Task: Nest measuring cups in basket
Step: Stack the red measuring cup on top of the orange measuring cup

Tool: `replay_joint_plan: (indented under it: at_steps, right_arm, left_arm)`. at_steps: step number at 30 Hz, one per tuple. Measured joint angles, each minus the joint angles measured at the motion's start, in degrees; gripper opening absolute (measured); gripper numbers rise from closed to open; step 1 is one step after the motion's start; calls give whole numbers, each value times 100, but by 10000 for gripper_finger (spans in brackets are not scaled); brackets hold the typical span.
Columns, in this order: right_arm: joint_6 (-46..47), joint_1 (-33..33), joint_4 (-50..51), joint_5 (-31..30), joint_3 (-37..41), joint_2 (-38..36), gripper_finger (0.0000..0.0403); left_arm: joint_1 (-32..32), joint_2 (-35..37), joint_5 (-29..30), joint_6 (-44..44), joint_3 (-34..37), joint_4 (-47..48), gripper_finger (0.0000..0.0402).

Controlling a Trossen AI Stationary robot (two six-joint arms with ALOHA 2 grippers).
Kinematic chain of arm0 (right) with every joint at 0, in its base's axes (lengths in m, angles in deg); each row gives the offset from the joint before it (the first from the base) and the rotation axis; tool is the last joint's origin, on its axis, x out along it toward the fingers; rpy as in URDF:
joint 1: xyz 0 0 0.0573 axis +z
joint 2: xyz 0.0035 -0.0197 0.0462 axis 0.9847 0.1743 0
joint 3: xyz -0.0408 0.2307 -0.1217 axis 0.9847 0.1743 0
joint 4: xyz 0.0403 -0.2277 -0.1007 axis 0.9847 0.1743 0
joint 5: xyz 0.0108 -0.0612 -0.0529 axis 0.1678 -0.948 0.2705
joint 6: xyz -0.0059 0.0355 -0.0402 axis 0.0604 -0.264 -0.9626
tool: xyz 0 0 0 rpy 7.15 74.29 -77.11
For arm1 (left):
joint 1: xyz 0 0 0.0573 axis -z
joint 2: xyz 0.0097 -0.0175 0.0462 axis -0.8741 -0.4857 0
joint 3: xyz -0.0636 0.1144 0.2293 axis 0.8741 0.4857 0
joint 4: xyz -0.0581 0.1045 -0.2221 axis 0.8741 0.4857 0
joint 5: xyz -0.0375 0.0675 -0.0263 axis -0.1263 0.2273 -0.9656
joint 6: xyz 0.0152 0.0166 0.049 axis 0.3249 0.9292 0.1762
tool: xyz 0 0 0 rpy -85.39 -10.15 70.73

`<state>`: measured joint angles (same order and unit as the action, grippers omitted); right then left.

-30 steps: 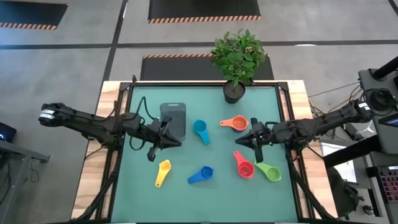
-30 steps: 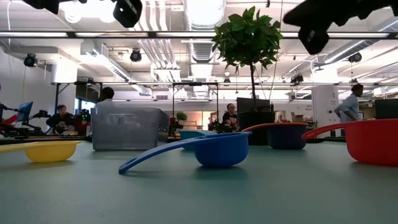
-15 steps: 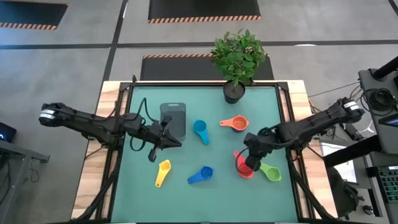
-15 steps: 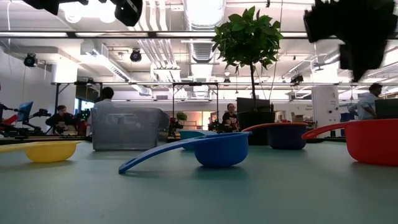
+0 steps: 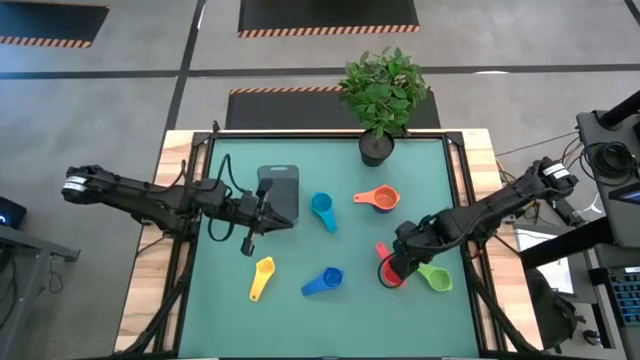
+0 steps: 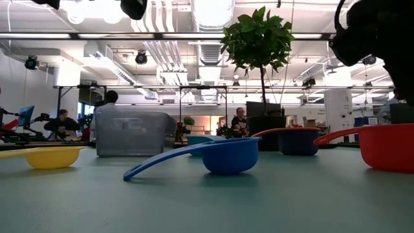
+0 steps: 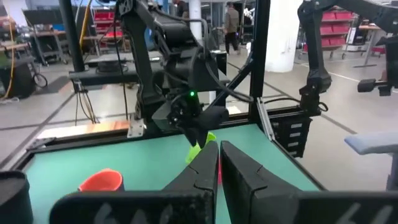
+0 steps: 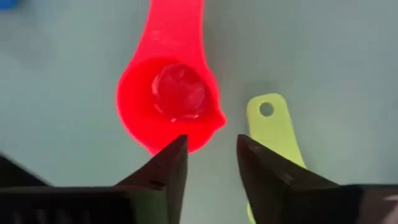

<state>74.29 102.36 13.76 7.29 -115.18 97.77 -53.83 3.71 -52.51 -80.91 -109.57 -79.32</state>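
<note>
Jaws of the right gripper (image 8: 208, 152) parted, poised straight over the red cup (image 8: 169, 99), nothing held; jaws of the left gripper (image 7: 219, 163) pressed shut and empty, parked by the basket (image 5: 279, 192).

Red cup lying on the tabletop (image 5: 330, 310), bowl up, handle pointing away from the green cup (image 8: 272, 130) just beside it. Probably light, stiff, smooth plastic, liable to skid or flip if nudged. Best pinched across the bowl rim or flat handle.

Green cup's handle close enough to get clipped. Orange (image 5: 379, 199), cyan (image 5: 322, 208), blue (image 5: 324, 281) and yellow (image 5: 262, 275) cups scattered well apart; plant pot (image 5: 376, 148) at the far edge, clear of the route.
</note>
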Motion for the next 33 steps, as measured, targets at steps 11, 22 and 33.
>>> replay_joint_plan:
  at_steps: [11,22,33]
  right_arm:
    - [298,224,-200,-433,166,337,184]
    - [-64,224,-355,-560,164,1051,134]
    - [-266,220,-392,-578,164,880,17]
  left_arm:
    - [-11,22,13,151,0,-8,0]
    - [-9,22,13,151,0,-13,0]
    - [-9,22,13,151,0,-19,0]
